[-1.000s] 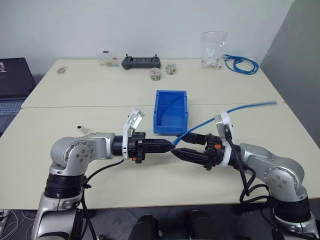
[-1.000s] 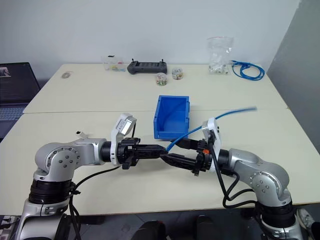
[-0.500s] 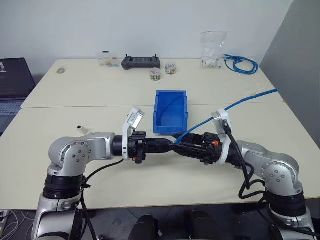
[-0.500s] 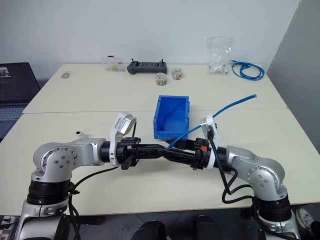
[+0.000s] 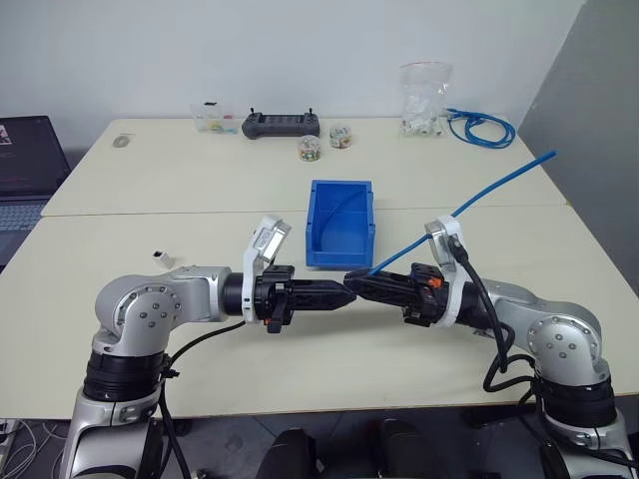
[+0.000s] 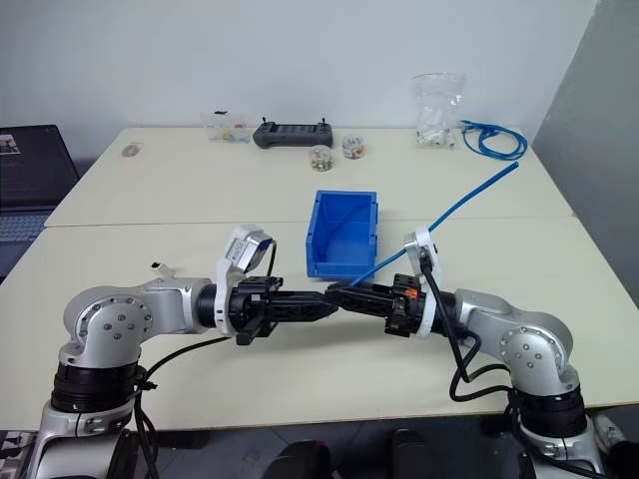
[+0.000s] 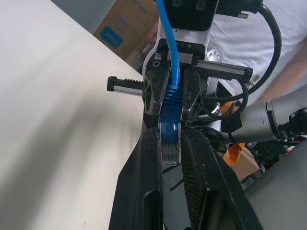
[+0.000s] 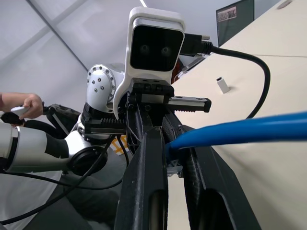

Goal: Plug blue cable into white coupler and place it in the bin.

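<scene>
Our right tool (image 5: 359, 283) has just pinched shut on the blue cable (image 5: 479, 195), taking its plug from our still-clamped left tool (image 5: 340, 294); the white coupler (image 5: 160, 259) waits on the counter (image 5: 150, 190)

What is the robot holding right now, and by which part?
The blue cable, gripped at its plug end by the left gripper, with the right gripper closed on the strand just behind the plug.

The bin (image 5: 340, 222) is the landmark. In front of it the 2 grippers meet tip to tip, blocking that stretch, with the blue cable (image 5: 479, 195) slanting up to its right. Bare table (image 5: 180, 190) lies left of the bin, and behind it up to a controller (image 5: 283, 124) and jars (image 5: 309, 148).
</scene>
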### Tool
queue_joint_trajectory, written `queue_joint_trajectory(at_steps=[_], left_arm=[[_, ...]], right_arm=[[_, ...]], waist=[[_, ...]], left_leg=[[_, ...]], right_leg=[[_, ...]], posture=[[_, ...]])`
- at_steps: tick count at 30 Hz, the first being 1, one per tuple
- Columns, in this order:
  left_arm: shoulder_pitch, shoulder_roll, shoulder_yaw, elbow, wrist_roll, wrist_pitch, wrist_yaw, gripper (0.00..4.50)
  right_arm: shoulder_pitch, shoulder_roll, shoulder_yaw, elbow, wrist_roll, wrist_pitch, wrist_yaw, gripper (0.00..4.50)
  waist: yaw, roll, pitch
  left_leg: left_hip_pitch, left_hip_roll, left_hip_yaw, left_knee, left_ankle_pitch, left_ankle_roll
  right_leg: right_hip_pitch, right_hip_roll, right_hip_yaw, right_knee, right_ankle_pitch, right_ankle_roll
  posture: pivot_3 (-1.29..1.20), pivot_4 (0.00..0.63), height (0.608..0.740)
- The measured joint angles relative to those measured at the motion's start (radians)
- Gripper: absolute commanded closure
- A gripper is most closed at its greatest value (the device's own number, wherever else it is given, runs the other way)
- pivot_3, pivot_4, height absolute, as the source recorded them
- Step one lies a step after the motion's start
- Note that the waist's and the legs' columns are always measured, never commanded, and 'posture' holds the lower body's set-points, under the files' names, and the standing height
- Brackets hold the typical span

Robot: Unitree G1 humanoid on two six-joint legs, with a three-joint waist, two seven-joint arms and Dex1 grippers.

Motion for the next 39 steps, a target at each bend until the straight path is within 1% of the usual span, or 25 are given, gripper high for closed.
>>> queue_joint_trajectory(at_steps=[2,5,7,8,15,20,24,26,29,31,32,34,37,39], left_arm=[[0.008,-0.028,0.0,-0.008,0.01,-0.045,0.009,4.25],[0.011,-0.038,-0.004,-0.013,0.021,-0.074,0.011,4.25],[0.015,-0.037,-0.01,-0.013,0.023,-0.083,0.009,3.55],[0.016,-0.036,-0.01,-0.012,0.024,-0.09,0.009,3.44],[0.032,-0.001,-0.011,-0.013,0.027,-0.09,0.003,2.01],[0.056,0.04,-0.005,-0.04,0.027,-0.093,0.009,1.05],[0.098,0.094,0.016,-0.094,0.025,-0.103,0.012,0.15],[0.143,0.109,0.04,-0.132,0.025,-0.114,0.03,0.0],[0.206,0.124,0.073,-0.177,0.025,-0.127,0.068,0.0],[0.3,0.118,0.102,-0.236,0.037,-0.154,0.124,0.0],[0.346,0.1,0.117,-0.261,0.056,-0.176,0.155,0.0],[0.454,0.042,0.13,-0.272,0.139,-0.243,0.249,0.0],[0.546,-0.001,0.136,-0.251,0.286,-0.358,0.352,0.0],[0.602,-0.061,0.152,-0.224,0.427,-0.497,0.451,0.0]], right_arm=[[-0.009,-0.009,-0.012,0.0,0.012,0.008,-0.002,4.36],[-0.021,-0.023,-0.015,0.0,0.012,0.008,-0.001,4.37],[-0.021,-0.027,-0.014,0.0,0.013,0.009,-0.001,4.37],[-0.021,-0.029,-0.012,-0.001,0.013,0.011,0.001,4.37],[-0.02,-0.028,0.02,-0.001,0.005,-0.009,0.013,4.37],[-0.019,-0.035,0.058,0.01,-0.071,-0.045,0.033,4.37],[-0.018,-0.042,0.058,0.05,-0.124,-0.083,0.051,4.37],[-0.017,-0.042,0.058,0.063,-0.154,-0.105,0.057,4.37],[-0.017,-0.041,0.059,0.081,-0.183,-0.124,0.065,4.37],[-0.018,-0.037,0.06,0.089,-0.197,-0.137,0.068,4.37],[-0.018,-0.034,0.058,0.094,-0.205,-0.145,0.069,4.37],[-0.019,-0.029,0.058,0.114,-0.226,-0.156,0.07,4.37],[-0.02,-0.023,0.06,0.127,-0.237,-0.168,0.074,4.37],[-0.021,-0.01,0.067,0.13,-0.254,-0.176,0.076,4.37]], waist=[[0.001,0.0,0.0],[0.0,0.0,0.0],[0.0,0.0,0.0],[0.0,0.0,0.0],[0.0,0.0,0.0],[0.0,0.0,0.0],[0.0,0.0,0.0],[-0.001,0.0,0.0],[0.0,0.0,0.0],[-0.002,0.0,0.0],[-0.003,0.001,0.0],[-0.001,0.001,0.0],[0.004,0.001,0.0],[0.006,0.001,0.0]], left_leg=[[0.0,0.0,0.0,0.0,0.0,0.0],[0.0,0.0,0.0,0.0,0.0,0.0],[0.0,0.0,0.0,0.0,0.0,0.0],[0.0,0.0,0.0,0.0,0.0,0.0],[0.0,0.0,0.0,0.0,0.0,0.0],[0.0,0.0,0.0,0.0,0.0,0.0],[0.0,0.0,0.001,0.0,0.0,0.0],[0.0,0.0,0.001,-0.001,0.0,0.0],[0.0,0.0,0.001,-0.001,0.0,0.0],[0.0,0.0,0.001,-0.001,0.0,0.0],[0.001,0.001,0.002,-0.001,0.0,0.0],[0.001,0.001,0.002,-0.001,0.0,0.0],[0.0,0.001,0.001,-0.001,0.0,0.0],[0.001,0.001,0.002,-0.001,0.0,0.0]], right_leg=[[0.0,0.0,0.0,0.0,0.0,0.0],[0.0,0.0,0.0,0.0,0.0,0.0],[0.0,0.0,0.0,0.0,0.0,0.0],[0.0,0.0,0.0,0.0,0.0,0.0],[0.0,0.0,0.0,-0.001,0.0,0.0],[0.0,0.0,0.0,-0.001,0.0,0.0],[0.0,0.0,0.0,-0.001,0.0,0.0],[0.0,0.0,0.001,-0.001,0.0,0.0],[0.0,0.0,0.001,-0.001,0.0,0.0],[0.0,0.0,0.001,-0.001,0.0,0.0],[0.0,0.0,0.003,-0.002,0.0,0.0],[0.0,0.0,0.002,-0.002,0.0,-0.001],[0.0,0.0,0.001,-0.001,0.0,-0.001],[0.0,0.0,0.002,-0.003,0.0,-0.001]], posture=[[0.0,0.15,0.74],[0.0,0.15,0.74],[0.0,0.15,0.74],[0.0,0.15,0.74],[0.0,0.15,0.74],[0.0,0.15,0.74],[0.0,0.15,0.74],[0.0,0.15,0.74],[0.0,0.15,0.74],[0.0,0.15,0.74],[0.0,0.15,0.74],[0.0,0.15,0.74],[0.0,0.15,0.74],[0.0,0.15,0.74]])
